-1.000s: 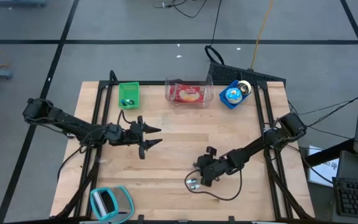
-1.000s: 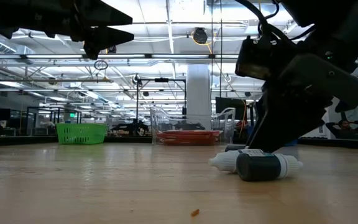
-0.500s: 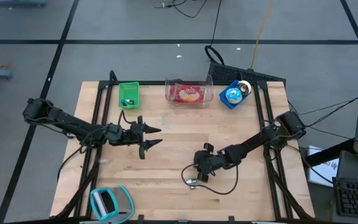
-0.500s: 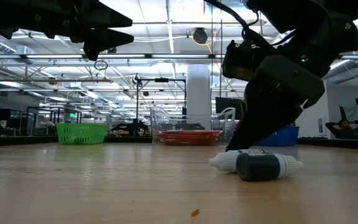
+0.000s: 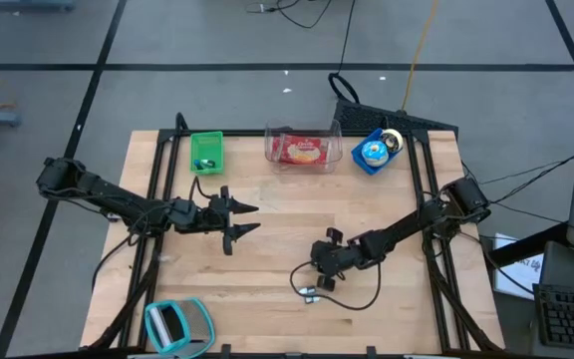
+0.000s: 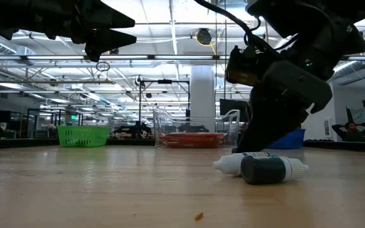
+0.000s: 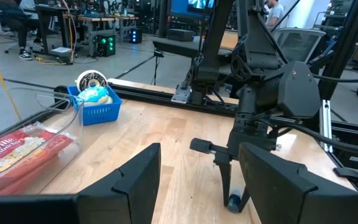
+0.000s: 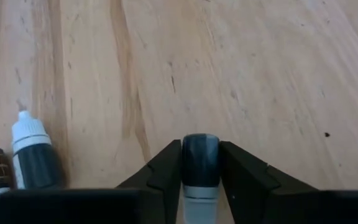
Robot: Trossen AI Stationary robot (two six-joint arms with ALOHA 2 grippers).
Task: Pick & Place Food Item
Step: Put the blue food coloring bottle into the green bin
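Wooden table (image 5: 287, 229) beneath two dark arms, workshop room behind. Nearest the front edge lie small dropper bottles (image 6: 262, 167) on their sides (white tips, dark bodies). Just above them the right gripper (image 8: 201, 163) has its fingers closed on one white-capped bottle (image 8: 200, 167), pinched between both pads; another bottle (image 8: 35, 158) lies beside it on the wood. Left of centre, the left gripper (image 5: 239, 218) hangs above the table with fingers spread, holding nothing. Along the far edge stand a green basket (image 5: 206, 152), a clear bin (image 5: 304, 147) with a red packet, and a blue basket (image 5: 375, 152).
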